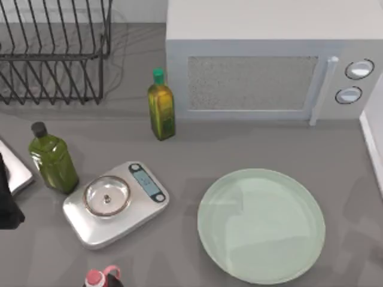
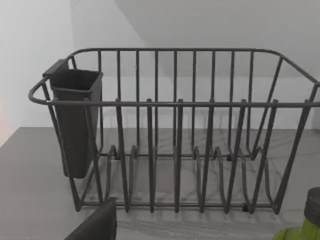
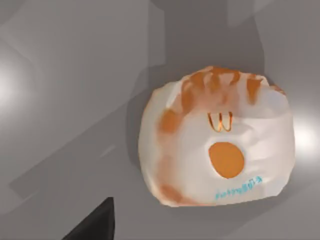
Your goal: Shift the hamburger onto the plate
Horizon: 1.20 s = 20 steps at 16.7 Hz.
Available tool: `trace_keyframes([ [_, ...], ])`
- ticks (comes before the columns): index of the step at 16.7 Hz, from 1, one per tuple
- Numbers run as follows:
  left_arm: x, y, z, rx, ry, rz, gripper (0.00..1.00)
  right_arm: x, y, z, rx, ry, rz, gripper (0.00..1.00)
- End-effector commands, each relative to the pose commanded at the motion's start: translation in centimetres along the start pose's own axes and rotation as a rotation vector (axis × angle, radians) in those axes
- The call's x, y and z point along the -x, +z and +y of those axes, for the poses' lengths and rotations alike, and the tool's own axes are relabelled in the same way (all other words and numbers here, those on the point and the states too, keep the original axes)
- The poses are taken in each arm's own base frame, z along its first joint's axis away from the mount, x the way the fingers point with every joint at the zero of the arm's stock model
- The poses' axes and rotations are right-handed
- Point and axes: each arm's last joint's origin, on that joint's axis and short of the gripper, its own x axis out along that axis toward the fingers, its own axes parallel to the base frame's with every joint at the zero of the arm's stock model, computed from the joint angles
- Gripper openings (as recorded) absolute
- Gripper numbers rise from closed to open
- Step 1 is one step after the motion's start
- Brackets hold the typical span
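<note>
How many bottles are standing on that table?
3: a green-capped oil bottle by the microwave, a black-capped green bottle left of the scale, and a pink-topped bottle cut off at the near edge.

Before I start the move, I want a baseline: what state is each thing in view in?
hamburger: lying on the grey table, wrapped, not on the plate.
plate: flat on the table, nothing on it.
scale: small round lid on it.
microwave: door shut.
tall oil bottle: upright, capped.
squat green bottle: upright, capped.
dish rack: slots unfilled.
</note>
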Motion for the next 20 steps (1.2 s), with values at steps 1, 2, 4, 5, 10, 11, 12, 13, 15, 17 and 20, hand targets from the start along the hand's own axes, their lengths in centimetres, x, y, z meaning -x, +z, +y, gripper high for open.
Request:
trace_keyframes([
  [1, 0.0, 0.0, 0.0, 0.000, 0.000, 0.000, 1.00, -0.1, 0.2, -0.3, 0.025, 0.027, 0.019, 1.00],
  [2, 0.0, 0.0, 0.0, 0.000, 0.000, 0.000, 1.00, -0.1, 0.4, -0.5, 0.042, 0.045, 0.031, 1.00],
  [4, 0.0, 0.0, 0.0, 0.000, 0.000, 0.000, 1.00, -0.1, 0.5, -0.6, 0.054, 0.056, 0.038, 1.00],
  [5, 0.0, 0.0, 0.0, 0.000, 0.000, 0.000, 1.00, -0.1, 0.5, -0.6, 0.054, 0.056, 0.038, 1.00],
  [10, 0.0, 0.0, 0.0, 0.000, 0.000, 0.000, 1.00, -1.1, 0.4, -0.6, 0.052, 0.058, 0.039, 1.00],
  [11, 0.0, 0.0, 0.0, 0.000, 0.000, 0.000, 1.00, -1.8, 0.5, -0.6, 0.052, 0.058, 0.040, 1.00],
  [12, 0.0, 0.0, 0.0, 0.000, 0.000, 0.000, 1.00, -2.7, 0.5, -0.7, 0.053, 0.057, 0.039, 1.00],
  [13, 0.0, 0.0, 0.0, 0.000, 0.000, 0.000, 1.00, -3.7, 0.6, -0.7, 0.053, 0.053, 0.036, 1.00],
  [15, 0.0, 0.0, 0.0, 0.000, 0.000, 0.000, 1.00, -5.7, 0.5, -0.7, 0.052, 0.044, 0.030, 1.00],
  [17, 0.0, 0.0, 0.0, 0.000, 0.000, 0.000, 1.00, -7.3, 0.3, -0.4, 0.053, 0.049, 0.033, 1.00],
  [20, 0.0, 0.0, 0.0, 0.000, 0.000, 0.000, 1.00, -8.1, 0.2, -0.2, 0.054, 0.056, 0.038, 1.00],
])
